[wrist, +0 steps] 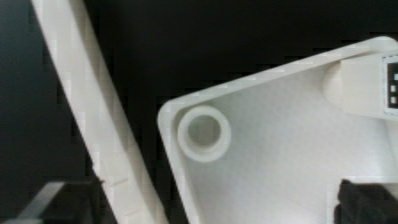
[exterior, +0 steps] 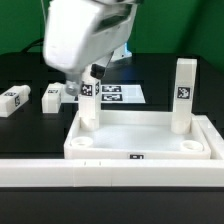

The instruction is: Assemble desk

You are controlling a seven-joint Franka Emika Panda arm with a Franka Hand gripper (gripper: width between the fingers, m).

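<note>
In the exterior view the desk's tabletop lies rim-up on the black table, a wide white rectangle with a raised edge. It sits just behind the long white bar that spans the foreground. Two white square legs stand upright at its rear corners. The left upright leg is on the exterior view's left, and the right upright leg is on the exterior view's right. Each bears a black-and-white tag. The two front corner sockets, the left front socket and the right front socket, show as open round rings. Two loose legs, the far loose leg and the near loose leg, lie flat on the table, well apart from the tabletop on the exterior view's left. The marker board lies behind the tabletop. The gripper hangs in front of the top of the left upright leg.

In the wrist view one rounded corner of the tabletop fills much of the picture, its round socket bare and hollow. The long white bar runs slantwise beside it with a dark gap between them. A tagged leg shows at the picture's edge, probably the left upright one, though too little is visible to be sure. The gripper is spread wide, its dark fingertips at opposite sides, pinching nothing.
</note>
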